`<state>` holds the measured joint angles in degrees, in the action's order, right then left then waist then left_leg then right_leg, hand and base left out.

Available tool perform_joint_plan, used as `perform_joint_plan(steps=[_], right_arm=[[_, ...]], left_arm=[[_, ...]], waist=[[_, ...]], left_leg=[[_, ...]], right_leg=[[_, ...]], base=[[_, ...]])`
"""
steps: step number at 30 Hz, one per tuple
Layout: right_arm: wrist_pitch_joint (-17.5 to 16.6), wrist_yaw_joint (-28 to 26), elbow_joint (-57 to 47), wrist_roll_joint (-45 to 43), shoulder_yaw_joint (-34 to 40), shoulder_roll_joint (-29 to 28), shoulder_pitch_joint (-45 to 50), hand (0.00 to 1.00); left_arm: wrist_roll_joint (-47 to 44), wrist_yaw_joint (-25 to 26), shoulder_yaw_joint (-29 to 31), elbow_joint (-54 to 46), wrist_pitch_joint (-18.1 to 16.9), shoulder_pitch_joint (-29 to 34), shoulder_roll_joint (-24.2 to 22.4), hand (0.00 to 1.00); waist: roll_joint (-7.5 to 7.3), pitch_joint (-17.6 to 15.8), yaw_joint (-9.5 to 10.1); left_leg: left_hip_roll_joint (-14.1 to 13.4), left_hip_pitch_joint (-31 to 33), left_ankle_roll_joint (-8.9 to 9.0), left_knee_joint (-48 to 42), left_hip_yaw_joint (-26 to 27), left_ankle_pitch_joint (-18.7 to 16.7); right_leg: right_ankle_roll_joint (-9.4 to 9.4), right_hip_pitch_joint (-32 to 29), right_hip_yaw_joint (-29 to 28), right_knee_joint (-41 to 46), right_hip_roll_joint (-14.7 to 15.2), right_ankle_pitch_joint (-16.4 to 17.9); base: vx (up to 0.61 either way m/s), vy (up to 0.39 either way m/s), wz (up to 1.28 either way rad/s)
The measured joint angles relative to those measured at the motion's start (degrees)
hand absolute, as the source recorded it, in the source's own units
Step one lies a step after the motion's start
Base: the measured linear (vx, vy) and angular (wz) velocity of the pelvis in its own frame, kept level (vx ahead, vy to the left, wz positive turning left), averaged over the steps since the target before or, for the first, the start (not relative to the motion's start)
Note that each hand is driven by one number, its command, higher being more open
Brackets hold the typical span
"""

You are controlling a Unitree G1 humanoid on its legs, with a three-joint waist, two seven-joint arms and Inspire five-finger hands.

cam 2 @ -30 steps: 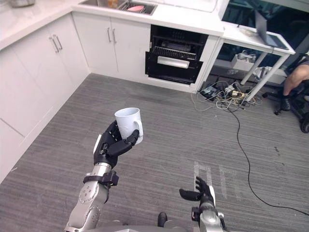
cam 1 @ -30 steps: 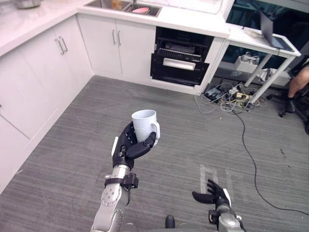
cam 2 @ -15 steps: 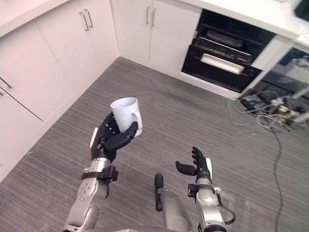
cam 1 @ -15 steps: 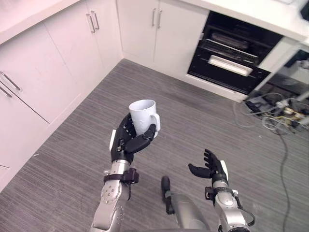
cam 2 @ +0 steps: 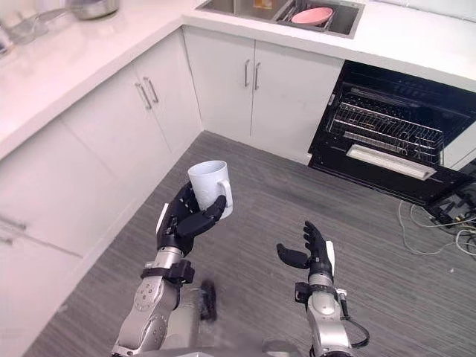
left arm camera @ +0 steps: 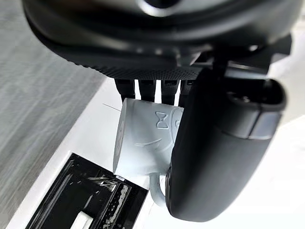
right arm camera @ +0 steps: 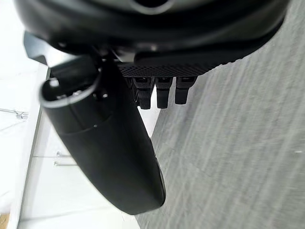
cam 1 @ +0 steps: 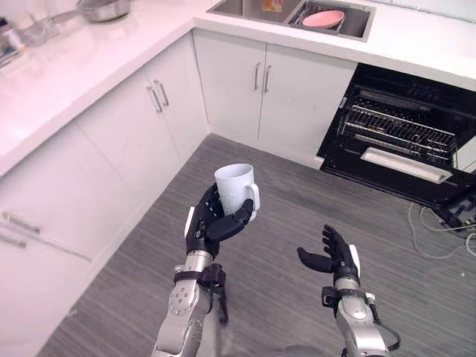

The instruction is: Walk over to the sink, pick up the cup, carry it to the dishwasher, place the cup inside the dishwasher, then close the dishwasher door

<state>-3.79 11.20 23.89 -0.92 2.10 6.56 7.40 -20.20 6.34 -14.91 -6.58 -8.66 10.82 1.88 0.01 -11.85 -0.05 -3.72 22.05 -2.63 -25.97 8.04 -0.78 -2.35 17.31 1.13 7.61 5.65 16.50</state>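
A white cup [cam 1: 236, 186] with a handle stands upright in my left hand [cam 1: 210, 225], whose fingers and thumb are curled round it, held up over the grey floor. The left wrist view shows the cup [left arm camera: 145, 139] between fingers and thumb. My right hand [cam 1: 334, 256] hangs lower at the right, fingers relaxed and holding nothing. The dishwasher [cam 1: 398, 141] stands open under the counter at the upper right, its wire rack [cam 1: 396, 128] and lowered door [cam 1: 405, 164] visible. The sink [cam 1: 291, 13] is set in the counter at the top, with a pink dish [cam 1: 323, 18] in it.
White cabinets [cam 1: 141, 145] run along the left and back under a white counter [cam 1: 82, 63]. A metal pot [cam 1: 103, 9] sits on the counter's far left. Cables [cam 1: 454, 223] lie on the floor at the right edge. Grey floor [cam 1: 282, 216] stretches towards the dishwasher.
The camera has moved closer to the sink, counter and dishwasher rack. The cup stays held in my left hand; my right hand keeps its pose.
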Motion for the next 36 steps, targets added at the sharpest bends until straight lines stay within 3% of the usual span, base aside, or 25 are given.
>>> perform_joint_plan(steps=[3,4,5,6,7,8,9,12,13,15,16,17,18,20,21,23,24,26,28,29,30,31,32,33,36], right_arm=[[0.0,-0.3,0.3,0.1,-0.2,-0.2,0.3,0.90],[0.0,-0.3,0.4,0.2,-0.2,-0.4,0.1,0.90],[0.0,-0.6,0.8,0.4,-0.2,-1.0,-0.2,0.90],[0.0,-1.0,1.7,0.6,-0.4,-1.8,-0.5,0.90],[0.0,-1.1,2.1,0.6,-0.6,-2.1,-0.5,0.90],[0.0,-1.3,3.0,0.6,-1.7,-2.1,-0.5,0.90],[0.0,-1.5,3.1,1.0,-3.3,-2.1,-0.5,0.90],[0.0,-2.3,2.9,2.4,-5.0,-2.2,-0.5,0.90],[0.0,-2.6,2.6,2.6,-5.3,-2.2,-0.5,0.90],[0.0,-2.7,2.4,2.8,-5.3,-2.0,-0.6,0.90],[0.1,-2.9,1.9,3.1,-5.3,-2.0,-0.3,0.90],[0.2,-2.9,1.4,3.2,-5.2,-1.5,0.3,0.90],[0.6,-3.0,1.3,3.3,-5.1,-0.2,0.4,0.90],[1.1,-3.6,-3.6,3.3,-4.7,0.9,1.1,0.90],[1.0,-3.3,-8.6,3.3,-4.8,0.7,2.5,0.90],[-0.3,-3.0,-12.2,3.2,-4.7,0.6,2.8,0.90],[-1.5,-2.8,-14.2,3.0,-4.7,0.6,1.7,0.90],[-1.9,-2.5,-14.7,2.7,-4.7,0.6,0.5,0.90],[-1.9,-2.4,-14.7,2.6,-4.8,0.5,-0.2,0.90],[-1.9,-2.3,-14.7,2.6,-4.8,0.5,-0.3,0.90],[-1.9,-2.2,-14.7,2.6,-4.8,0.7,-0.3,0.90],[-1.9,-2.2,-14.9,2.5,-4.9,1.1,-0.3,0.90],[-1.7,-2.1,-14.8,2.3,-5.6,0.2,0.0,0.90],[-1.7,-1.9,-15.9,2.3,-6.4,-0.2,0.1,0.90],[-1.8,-2.2,-19.3,2.3,-8.9,-0.3,-0.4,0.90]], left_arm=[[0.1,0.0,-0.3,-0.5,0.1,-0.5,0.2,0.30],[0.1,0.0,-0.3,-0.5,0.2,-0.4,0.4,0.30],[0.1,0.1,-0.3,-0.5,0.3,-0.1,1.6,0.30],[0.1,0.1,-0.4,-0.5,0.8,0.0,3.2,0.30],[0.1,0.1,-0.5,-0.5,1.0,0.2,3.7,0.30],[1.1,0.3,-0.5,-0.5,0.9,0.5,3.8,0.30],[1.3,0.5,-0.7,-0.5,0.8,0.5,3.9,0.30],[1.3,0.5,-1.7,-0.5,0.7,0.2,4.4,0.30],[1.3,0.5,-2.3,-0.5,0.7,0.1,4.5,0.30],[1.4,0.5,-2.9,-0.4,0.7,0.1,4.4,0.30],[2.2,0.5,-2.9,-0.2,0.7,0.1,4.5,0.30],[2.3,0.4,-3.0,0.7,0.7,0.0,4.3,0.30],[2.3,0.3,-3.0,2.6,0.9,-0.3,3.0,0.30],[2.4,0.3,-2.2,4.6,1.0,-1.2,1.6,0.30],[2.5,0.2,-2.2,5.2,1.0,-0.7,1.5,0.30],[3.4,0.1,-2.5,5.2,1.0,-0.2,1.9,0.30],[3.4,-0.4,-2.5,5.1,1.0,-0.2,1.6,0.30],[3.4,-0.3,-2.4,5.2,1.0,-0.1,1.4,0.30],[3.4,-0.3,-2.3,5.2,1.0,0.0,1.3,0.30],[3.5,-0.2,-2.3,5.2,1.0,0.0,1.2,0.30],[3.5,-0.2,-1.9,5.1,1.0,0.1,0.7,0.30],[3.6,-0.1,-1.2,5.0,0.9,0.1,0.1,0.30],[3.6,0.2,-0.1,5.0,0.9,0.4,0.1,0.30],[3.6,0.8,1.2,4.8,0.9,-0.1,0.5,0.30],[3.6,2.0,2.3,4.2,0.9,0.8,1.3,0.30]], waist=[[-0.59,0.3,0.16],[-0.85,0.1,0.42],[-1.67,-0.1,0.52],[-2.18,-0.2,-0.04],[-2.21,-0.1,-0.50],[-2.30,0.0,-0.88],[-2.27,0.2,-0.87],[-2.37,0.4,-2.13],[-2.33,0.4,-2.66],[-2.17,1.3,-2.64],[-3.22,2.6,-2.81],[-2.70,3.0,-3.82],[0.44,4.3,-4.18],[2.37,3.9,-3.71],[2.56,3.9,-2.86],[1.82,4.2,-2.57],[1.73,4.3,-2.37],[1.59,4.2,-2.06],[1.36,4.1,-1.09],[1.36,4.1,-0.76],[2.23,4.3,-0.74],[3.80,4.5,-0.73],[2.96,4.5,-0.77],[1.54,4.5,-1.47],[0.81,4.4,-0.53]], left_leg=[[0.4,0.0,-1.60,-7.5,2.8,-9.0],[0.5,-1.3,-1.70,-8.1,3.9,-10.7],[1.0,-4.8,-1.90,-8.2,6.1,-13.8],[1.6,-8.8,-2.24,-8.2,7.3,-16.4],[1.7,-10.7,-2.43,-7.9,7.6,-17.4],[1.8,-15.0,-2.75,-5.7,8.8,-19.1],[2.0,-20.0,-2.52,-1.1,10.2,-19.9],[2.2,-25.6,-0.90,4.1,11.2,-19.9],[2.2,-28.7,-0.13,6.9,11.8,-20.3],[2.3,-32.7,2.16,9.7,13.3,-21.6],[2.7,-35.2,4.74,8.5,13.9,-23.2],[2.2,-35.7,5.51,6.2,12.9,-24.1],[-0.9,-34.7,5.53,0.8,12.2,-24.6],[-6.6,-29.3,6.20,-21.9,10.0,-17.3],[-9.7,-25.9,6.18,-34.6,8.9,-16.4],[-10.7,-21.5,4.93,-40.1,8.4,-17.1],[-11.6,-16.4,3.45,-39.6,8.1,-18.2],[-10.9,-12.1,3.01,-34.7,6.2,-19.2],[-6.5,-8.9,3.82,-20.5,-0.2,-19.2],[-5.0,-8.6,4.66,-15.4,-2.9,-18.7],[-3.0,-8.9,6.26,-4.5,-8.6,-15.9],[-3.1,-10.1,9.04,0.8,-11.0,-9.5],[-1.7,-11.5,7.14,0.2,-10.0,-7.8],[-0.3,-11.4,5.93,-1.0,-8.3,-9.1],[0.2,-11.6,2.93,-6.1,-5.0,-12.4]], right_leg=[[-0.33,-3.9,-5.0,11.5,2.1,-0.1],[-1.65,-6.0,-6.1,17.0,2.8,-0.4],[-8.05,-11.3,-8.0,30.9,4.2,-3.0],[-11.44,-16.5,-7.9,44.8,4.6,-4.7],[-10.98,-18.8,-6.6,49.7,4.7,-4.4],[-6.91,-23.6,-3.0,54.9,5.2,-2.7],[-2.96,-29.4,1.9,54.0,5.2,-0.4],[-0.14,-35.7,8.8,45.6,4.2,1.4],[0.31,-37.9,13.0,37.9,3.4,1.2],[3.49,-39.7,20.6,24.9,1.1,-2.6],[9.15,-39.8,22.4,17.1,-1.5,-11.7],[11.75,-38.7,21.5,17.2,-1.9,-15.3],[12.38,-37.5,23.1,18.4,-4.1,-13.7],[11.72,-30.8,20.6,16.1,-8.2,-10.1],[11.44,-23.7,17.4,11.4,-11.1,-9.7],[11.42,-18.4,14.3,7.1,-11.5,-9.7],[11.30,-14.9,11.1,4.6,-11.1,-9.7],[9.55,-12.4,8.0,3.0,-9.8,-9.7],[6.97,-10.6,3.3,2.9,-6.9,-8.4],[5.93,-10.3,1.9,3.1,-6.2,-7.8],[3.39,-10.5,-0.5,4.3,-5.3,-6.1],[1.86,-11.0,-2.4,6.3,-5.7,-3.9],[0.91,-11.0,-4.8,8.0,-4.4,-2.4],[-0.50,-11.3,-6.4,8.5,-2.5,-1.2],[-1.69,-12.4,-12.0,8.4,-0.8,-1.2]], base=[[0.62,0.306,-0.36],[0.52,0.265,-0.75],[0.50,0.236,-0.74],[0.48,0.212,-0.61],[0.48,0.162,-0.40],[0.59,0.141,-0.52],[0.49,0.110,-0.52],[0.52,0.049,-0.27],[0.56,0.033,-0.27],[0.63,0.029,-0.40],[0.70,0.008,-0.18],[0.74,-0.012,-0.18],[0.75,-0.027,-0.21],[0.78,-0.019,-0.82],[0.74,0.028,-0.98],[0.60,0.070,-0.92],[0.48,0.137,-0.87],[0.44,0.202,-0.89],[0.36,0.306,-1.00],[0.33,0.356,-0.96],[0.24,0.308,-0.96],[0.37,0.464,-1.12],[0.36,0.431,-0.86],[0.35,0.397,-0.69],[0.26,0.261,-1.00]])
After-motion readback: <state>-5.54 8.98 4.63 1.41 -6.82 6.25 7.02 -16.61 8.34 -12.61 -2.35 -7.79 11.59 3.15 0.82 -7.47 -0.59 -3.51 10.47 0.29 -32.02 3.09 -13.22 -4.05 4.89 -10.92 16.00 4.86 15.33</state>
